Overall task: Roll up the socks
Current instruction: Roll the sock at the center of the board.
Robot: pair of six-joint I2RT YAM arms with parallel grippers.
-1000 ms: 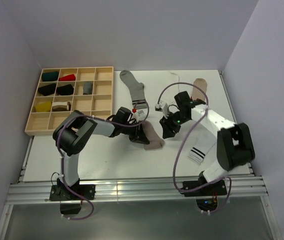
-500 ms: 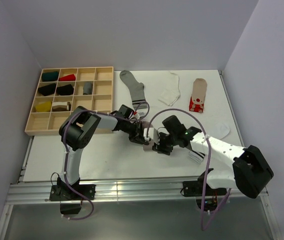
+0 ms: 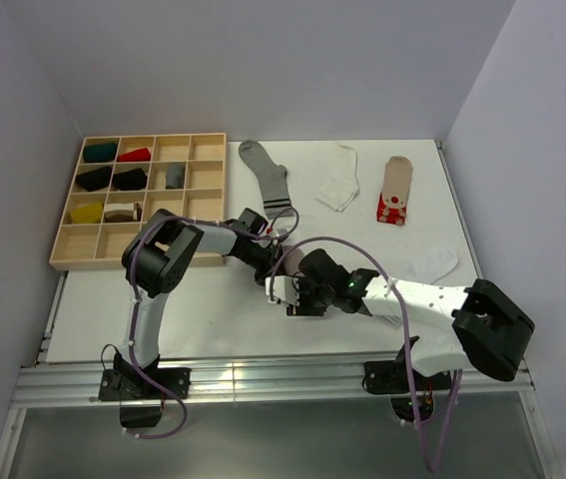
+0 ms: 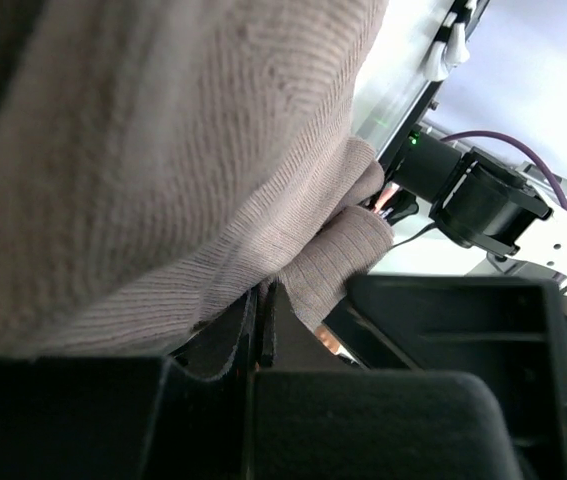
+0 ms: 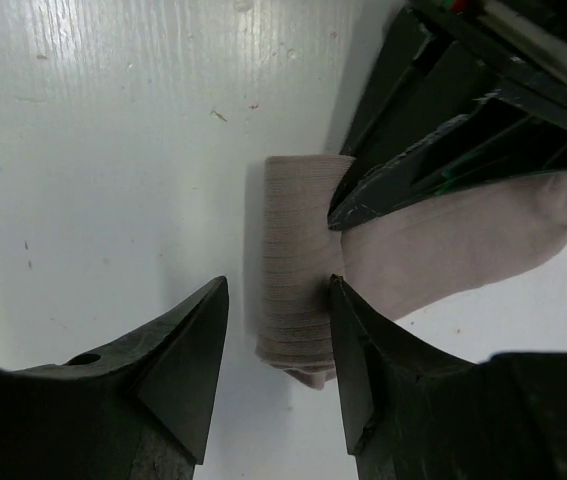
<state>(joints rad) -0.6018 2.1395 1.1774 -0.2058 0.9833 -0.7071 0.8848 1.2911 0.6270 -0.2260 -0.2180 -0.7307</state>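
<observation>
The taupe sock (image 5: 463, 240) lies near the middle of the white table (image 3: 163, 309), well apart from the wooden compartment tray (image 3: 153, 137) and between the two grippers. It should handle as a light, limp, stretchy knit. It will sag and slide rather than keep its shape, and its grippy surface is likely to drag on the tabletop rather than skate. Nothing about it is fragile, so the risk is unrolling, not damage. The best hold looks like the thick rolled end (image 5: 298, 300), taken across its width so all the layers are trapped together, while the flat body is pinned to keep tension. The left gripper (image 4: 263, 300) has its fingers together. It appears to be clamped on a fold of the body just beside the roll, though the knit crowds that wrist view and hides the exact bite. The right gripper (image 5: 276, 287) stands apart, its fingers straddling the rolled end and one finger just against it, not squeezing. The body is plain taupe and smooth. The rolled end is a short, squat cylinder with fine ribbing running across it.
</observation>
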